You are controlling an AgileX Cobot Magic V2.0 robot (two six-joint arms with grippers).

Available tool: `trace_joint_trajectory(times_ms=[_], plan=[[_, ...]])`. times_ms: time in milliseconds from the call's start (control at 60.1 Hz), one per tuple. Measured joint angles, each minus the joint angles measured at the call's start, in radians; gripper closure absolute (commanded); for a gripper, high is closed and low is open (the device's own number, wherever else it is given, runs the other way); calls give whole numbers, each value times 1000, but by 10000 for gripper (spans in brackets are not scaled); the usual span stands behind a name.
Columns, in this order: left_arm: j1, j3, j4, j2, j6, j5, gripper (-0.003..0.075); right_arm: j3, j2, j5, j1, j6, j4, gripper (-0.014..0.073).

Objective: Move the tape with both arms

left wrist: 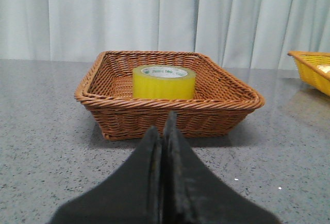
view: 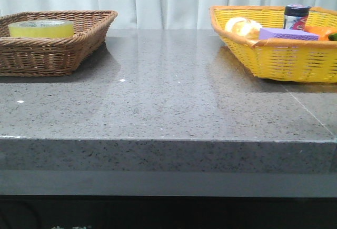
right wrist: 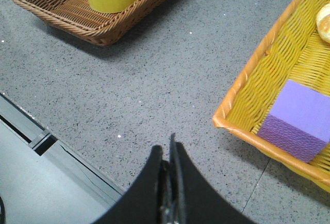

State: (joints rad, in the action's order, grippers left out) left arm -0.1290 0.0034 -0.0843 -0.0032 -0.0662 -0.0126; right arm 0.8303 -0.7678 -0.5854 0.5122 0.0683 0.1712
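- Tape [left wrist: 164,82], a wide yellow-green roll, is seen lying flat inside the brown wicker basket [left wrist: 170,112] at the left of the table [view: 168,102], with its pale core facing up.
- Green print is visible on the core's rim in the left wrist view, but the letters are too small to be read.
- In the front view only the upper part of the tape [view: 41,28] is shown; the rest is hidden behind the brown wicker basket's [view: 52,55] near wall, and the basket itself is cut off by the picture's left edge.
- The left gripper [left wrist: 164,123] is seen above the table, on the near side of the brown wicker basket and apart from it, with its fingers pressed together and nothing between them.
- The right gripper [right wrist: 167,147] is seen over bare table between the two baskets, its fingers likewise closed together on nothing.
- Neither arm is shown in the front view.
- A yellow basket [view: 279,60] stands at the right of the table, well apart from the brown one, and is cut off by the right edge.
- A purple sponge block [view: 288,33] rests inside it by the near wall.
- Behind the block a dark jar [view: 296,17] with a label that cannot be read, a pale rounded item [view: 242,27] and an orange item [view: 319,30] are partly hidden.
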Motion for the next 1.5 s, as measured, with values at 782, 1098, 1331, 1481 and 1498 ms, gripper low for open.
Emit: trace_joint_trajectory(times_ms=[782, 1098, 1331, 1481, 1498], plan=[[46, 0, 6, 0, 76, -7, 741, 0, 0, 0, 0, 0, 0, 662], [46, 0, 43, 0, 76, -7, 741, 0, 0, 0, 0, 0, 0, 662], [46, 0, 41, 0, 37, -9, 741, 0, 0, 0, 0, 0, 0, 662], [46, 0, 37, 0, 33, -9, 741, 0, 0, 0, 0, 0, 0, 662], [46, 0, 36, 0, 33, -9, 741, 0, 0, 0, 0, 0, 0, 662]])
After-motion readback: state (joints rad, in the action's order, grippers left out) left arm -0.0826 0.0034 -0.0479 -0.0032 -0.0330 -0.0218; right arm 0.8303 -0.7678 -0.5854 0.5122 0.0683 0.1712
